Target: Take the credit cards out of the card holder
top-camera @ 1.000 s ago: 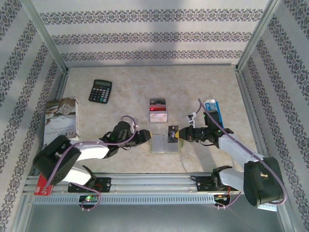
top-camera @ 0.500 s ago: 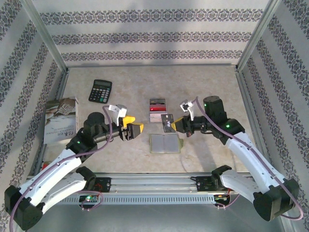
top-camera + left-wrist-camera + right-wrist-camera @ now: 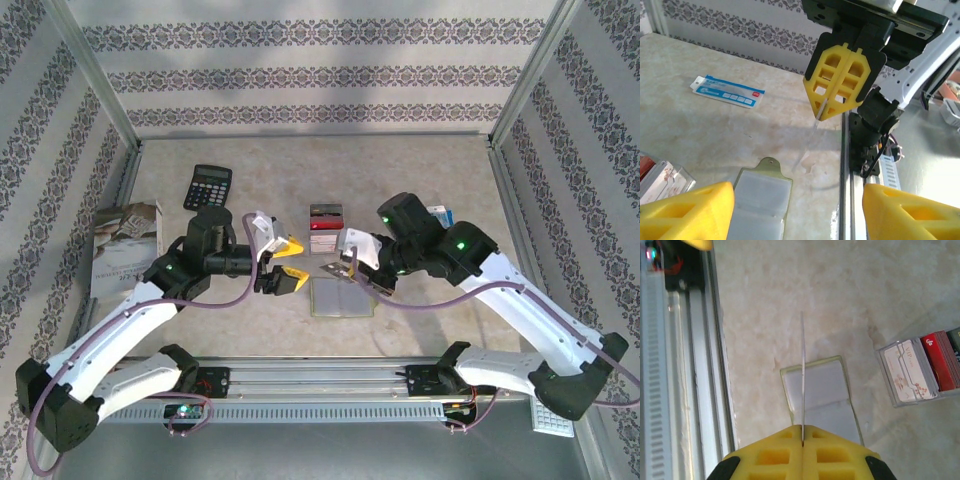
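One thin flat card [image 3: 802, 365] edge-on in right tool [image 3: 802, 432]; holder [image 3: 827, 390] squarish.

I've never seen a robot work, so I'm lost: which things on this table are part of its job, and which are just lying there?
Part of the job: open card holder; credit card in the right gripper; cards in the clear stand.
Just lying about: black calculator; blue-and-white packet; book.
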Tool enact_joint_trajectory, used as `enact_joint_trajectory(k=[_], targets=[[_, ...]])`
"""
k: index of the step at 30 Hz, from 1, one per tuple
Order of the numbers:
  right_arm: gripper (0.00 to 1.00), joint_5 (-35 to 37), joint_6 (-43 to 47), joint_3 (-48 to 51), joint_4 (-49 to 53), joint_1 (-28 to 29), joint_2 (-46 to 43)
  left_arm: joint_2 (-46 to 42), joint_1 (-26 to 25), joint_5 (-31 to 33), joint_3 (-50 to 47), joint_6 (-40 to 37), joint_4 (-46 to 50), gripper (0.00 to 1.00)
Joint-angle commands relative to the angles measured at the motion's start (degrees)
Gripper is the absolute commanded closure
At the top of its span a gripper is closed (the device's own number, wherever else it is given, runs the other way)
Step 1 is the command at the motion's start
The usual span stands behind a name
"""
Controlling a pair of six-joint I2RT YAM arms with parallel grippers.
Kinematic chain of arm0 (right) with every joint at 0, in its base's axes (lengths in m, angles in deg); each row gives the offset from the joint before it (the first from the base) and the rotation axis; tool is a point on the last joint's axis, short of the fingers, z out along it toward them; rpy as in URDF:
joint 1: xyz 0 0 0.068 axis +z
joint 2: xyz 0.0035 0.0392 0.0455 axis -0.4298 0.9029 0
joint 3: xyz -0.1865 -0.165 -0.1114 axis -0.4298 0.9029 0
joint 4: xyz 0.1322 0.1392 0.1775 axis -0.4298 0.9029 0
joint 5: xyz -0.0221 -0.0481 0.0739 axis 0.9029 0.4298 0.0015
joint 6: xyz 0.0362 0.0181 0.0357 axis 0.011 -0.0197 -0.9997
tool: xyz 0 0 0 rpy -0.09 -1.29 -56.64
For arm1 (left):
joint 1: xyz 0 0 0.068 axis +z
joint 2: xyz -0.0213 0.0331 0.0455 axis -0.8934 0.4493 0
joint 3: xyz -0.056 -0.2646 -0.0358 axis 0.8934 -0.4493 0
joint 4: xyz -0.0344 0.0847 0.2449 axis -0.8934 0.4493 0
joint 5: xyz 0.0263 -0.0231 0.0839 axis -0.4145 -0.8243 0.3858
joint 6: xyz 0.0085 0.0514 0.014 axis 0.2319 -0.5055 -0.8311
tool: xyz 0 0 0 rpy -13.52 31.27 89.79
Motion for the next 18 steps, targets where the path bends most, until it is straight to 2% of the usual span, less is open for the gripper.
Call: enact_joint_trajectory(k=[1,9,16,18], targets=[[0.94,7.6,6.5,-2.9,5.3,3.2,1.6,1.8,-1.5,-3.7,2.2,-7.4,-0.1,0.32],[0.94,7.7,7.8,-7.0,6.0,5.6,4.8,6.2,-5.4,-3.8,3.2,-11.1,-1.8,0.4],[0.94,6.0,7.5,-8.0,5.1,6.2,5.5,9.4,-7.9,-3.1,3.5,-11.6,-3.4,0.56],[0.94,6.0,7.5,-8.0,5.1,6.2,5.6,9.6,-8.2,-2.5,3.5,-11.9,-3.8,0.63]])
